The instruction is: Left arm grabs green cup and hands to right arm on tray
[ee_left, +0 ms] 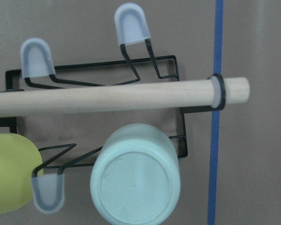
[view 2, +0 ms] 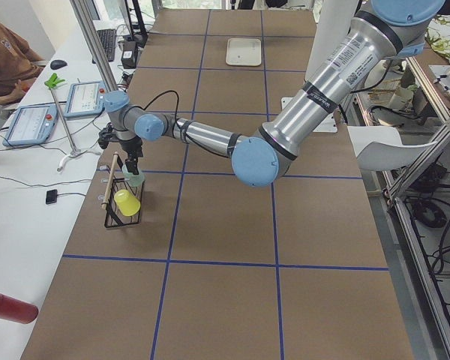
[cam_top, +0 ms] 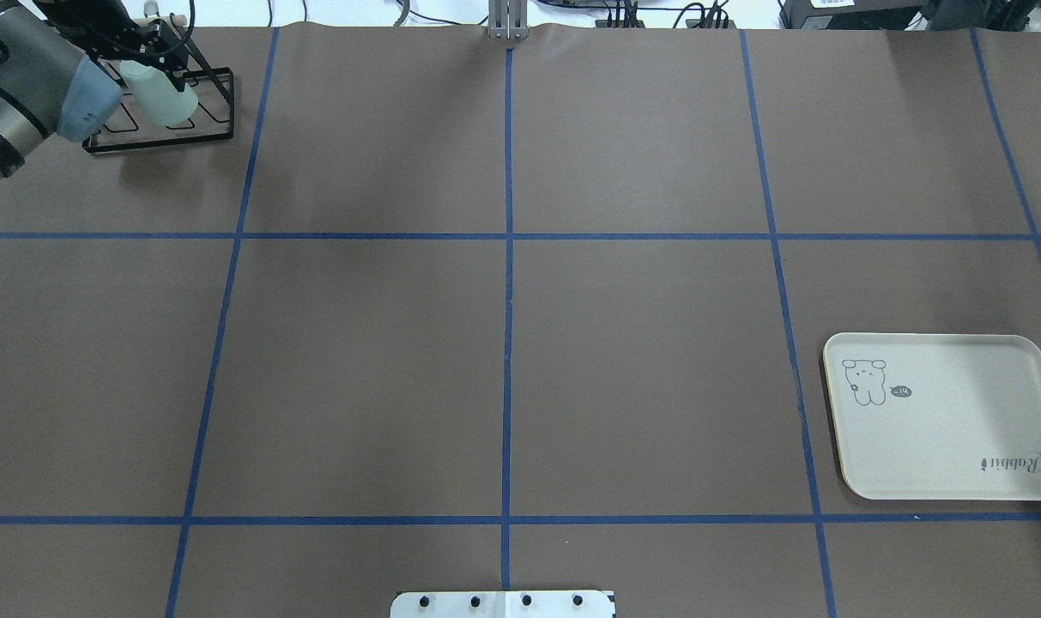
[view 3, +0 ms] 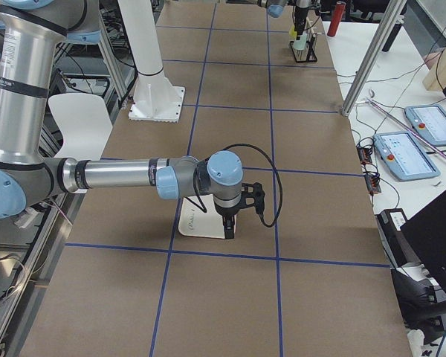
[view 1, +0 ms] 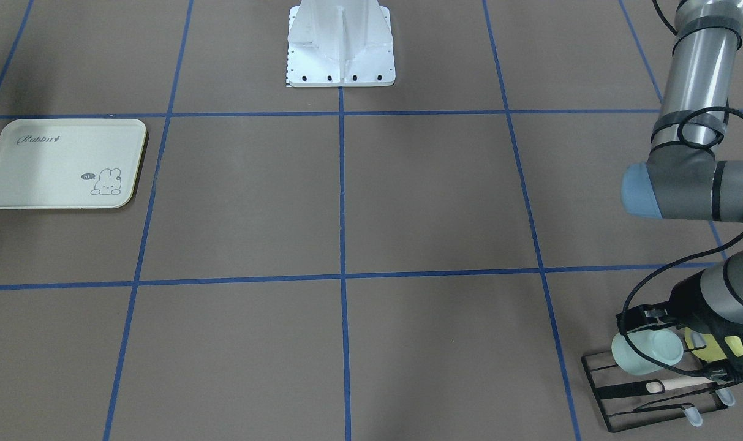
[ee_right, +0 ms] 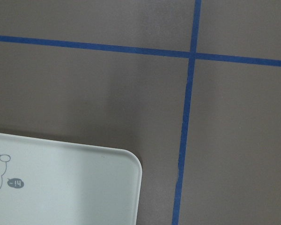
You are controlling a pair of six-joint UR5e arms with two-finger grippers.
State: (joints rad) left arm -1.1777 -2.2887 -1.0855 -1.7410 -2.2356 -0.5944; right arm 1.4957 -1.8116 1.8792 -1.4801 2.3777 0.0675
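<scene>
The pale green cup (view 1: 647,355) hangs tilted on a peg of the black wire rack (view 1: 647,401), beside a yellow cup (view 1: 705,344). My left gripper (view 1: 648,321) hovers right over the green cup with its jaws apart, one on each side of the cup's upper end. The overhead view shows the cup (cam_top: 161,94) just below the left gripper (cam_top: 155,43). The left wrist view shows the cup's base (ee_left: 135,182) close up, with no fingers in frame. The cream tray (cam_top: 945,416) lies at the table's right side. My right gripper (view 3: 229,223) hangs over the tray (view 3: 201,223); I cannot tell whether it is open.
A wooden rod (ee_left: 107,97) runs across the rack top, above the cups. Grey-capped pegs (ee_left: 131,23) stick out of the rack. The robot's white base plate (view 1: 340,46) sits at mid table. Blue tape lines grid the brown table.
</scene>
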